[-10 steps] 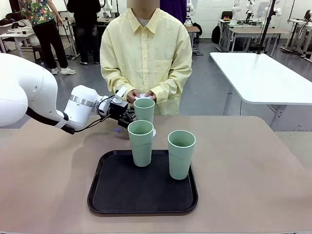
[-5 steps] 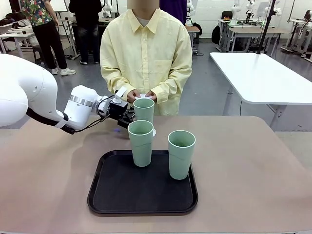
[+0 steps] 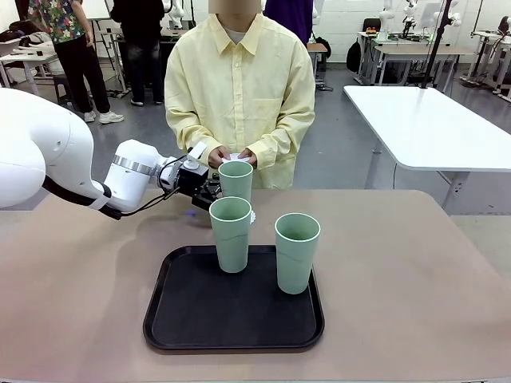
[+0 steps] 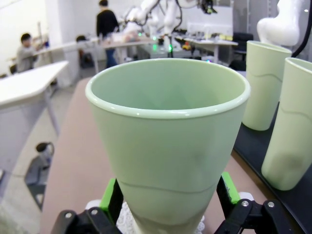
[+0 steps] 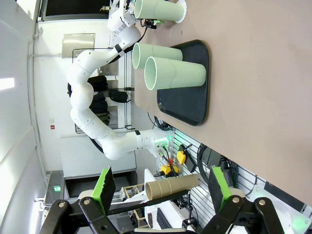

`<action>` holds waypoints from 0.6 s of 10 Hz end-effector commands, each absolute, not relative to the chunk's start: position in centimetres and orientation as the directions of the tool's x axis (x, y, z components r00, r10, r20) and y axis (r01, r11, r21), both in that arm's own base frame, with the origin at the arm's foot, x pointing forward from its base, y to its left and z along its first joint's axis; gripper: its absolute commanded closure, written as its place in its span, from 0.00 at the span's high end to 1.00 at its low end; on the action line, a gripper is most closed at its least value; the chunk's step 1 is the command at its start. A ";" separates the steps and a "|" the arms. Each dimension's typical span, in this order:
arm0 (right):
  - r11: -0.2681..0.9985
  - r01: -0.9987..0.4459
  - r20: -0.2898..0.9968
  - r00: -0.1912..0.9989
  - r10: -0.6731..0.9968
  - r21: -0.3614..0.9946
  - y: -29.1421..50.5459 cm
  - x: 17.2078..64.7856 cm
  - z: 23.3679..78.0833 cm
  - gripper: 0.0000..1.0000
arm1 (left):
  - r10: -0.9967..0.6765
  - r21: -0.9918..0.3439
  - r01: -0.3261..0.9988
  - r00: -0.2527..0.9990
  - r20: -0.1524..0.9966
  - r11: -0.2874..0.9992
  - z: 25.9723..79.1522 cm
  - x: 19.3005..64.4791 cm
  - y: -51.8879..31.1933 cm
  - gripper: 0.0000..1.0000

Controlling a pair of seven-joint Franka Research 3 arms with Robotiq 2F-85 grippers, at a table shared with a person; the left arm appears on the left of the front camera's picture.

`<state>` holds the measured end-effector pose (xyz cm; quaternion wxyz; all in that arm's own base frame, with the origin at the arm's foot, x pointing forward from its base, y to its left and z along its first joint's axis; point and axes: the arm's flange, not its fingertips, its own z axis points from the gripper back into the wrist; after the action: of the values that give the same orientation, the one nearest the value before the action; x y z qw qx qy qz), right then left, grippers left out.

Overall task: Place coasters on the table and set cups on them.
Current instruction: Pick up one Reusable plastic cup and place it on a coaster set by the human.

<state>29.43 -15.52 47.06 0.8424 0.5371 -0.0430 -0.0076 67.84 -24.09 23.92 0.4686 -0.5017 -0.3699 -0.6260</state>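
A pale green cup [image 3: 236,179] stands upright on a white lacy coaster [image 3: 252,215] on the beige table [image 3: 399,279], just beyond the tray. My left gripper [image 3: 217,190] is open around that cup's lower part. In the left wrist view a green pad sits on each side of the cup [image 4: 168,141], and the coaster [image 4: 126,220] peeks out under its base. Two more cups [image 3: 231,234] [image 3: 296,252] stand on the black tray [image 3: 231,319]. The person's hands [image 3: 214,155] hold white coasters at the far edge. My right gripper [image 5: 161,187] is open and empty, away from the table.
A white-topped table [image 3: 431,124] stands beyond the right corner. The person stands close behind the far cup. The tabletop is bare to the left and right of the tray. Other people and tables are far in the background.
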 end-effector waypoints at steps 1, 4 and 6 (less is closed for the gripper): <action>0.416 -0.040 0.069 0.996 -0.056 0.909 -15.5 29.4 47.1 1.00 | -0.229 -0.016 0.949 -0.060 0.972 -0.316 24.5 68.4 -23.7 1.00; 0.416 -0.040 0.069 0.996 -0.056 0.909 -15.5 29.4 47.1 1.00 | -0.251 -0.029 0.946 -0.056 0.966 -0.324 24.5 68.4 -23.5 1.00; 0.416 -0.040 0.069 0.996 -0.056 0.909 -15.5 29.4 47.1 1.00 | -0.251 -0.026 0.948 -0.058 0.966 -0.318 24.7 68.4 -23.4 1.00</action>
<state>29.43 -15.52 47.06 0.8424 0.5371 -0.0430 -0.0076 67.90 -23.58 23.84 0.4704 -0.4972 -0.3607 -0.6336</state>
